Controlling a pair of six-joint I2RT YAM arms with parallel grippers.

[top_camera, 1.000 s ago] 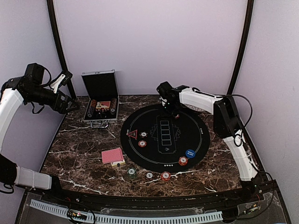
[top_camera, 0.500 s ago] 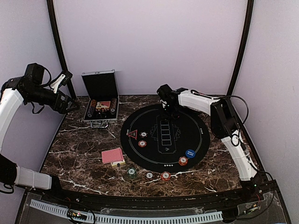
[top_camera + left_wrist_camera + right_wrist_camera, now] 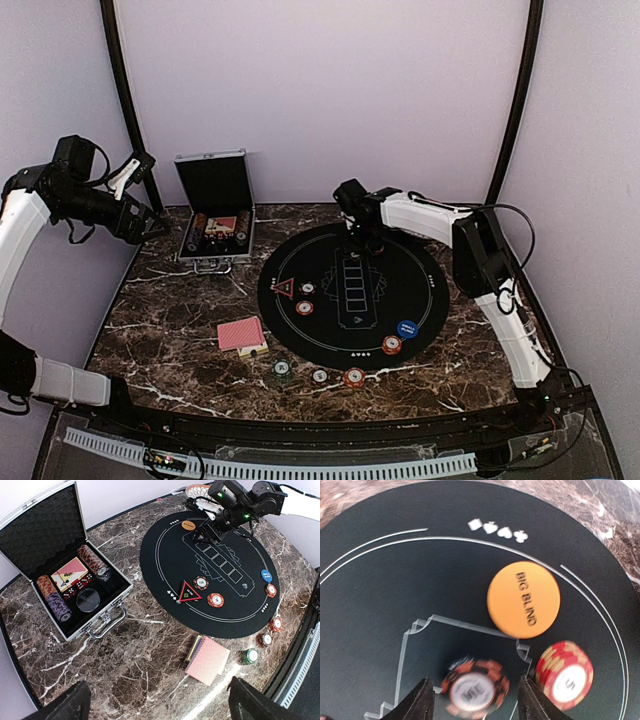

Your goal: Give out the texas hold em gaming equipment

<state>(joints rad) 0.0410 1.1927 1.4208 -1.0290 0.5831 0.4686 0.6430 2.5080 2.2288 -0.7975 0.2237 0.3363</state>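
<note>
Nearest you, three chips [image 3: 320, 376] lie just off the mat [image 3: 420, 290], cards [image 3: 241, 334] to their left. At the mat's far edge your right gripper [image 3: 475, 682] stands parted around a striped chip [image 3: 472, 692], not touching it. Your left gripper [image 3: 159, 690] hangs wide open, empty

A blurred orange-and-black striped poker chip [image 3: 475, 687] lies flat between the right jaws, a red-and-cream "5" chip [image 3: 565, 675] just outside them, an orange round "BIG BLIND" disc [image 3: 523, 600] just beyond.

The striped chip [image 3: 475, 690] is blurred; the fingers [image 3: 422, 702] of the right tool [image 3: 475, 679] run off the bottom edge.
</note>
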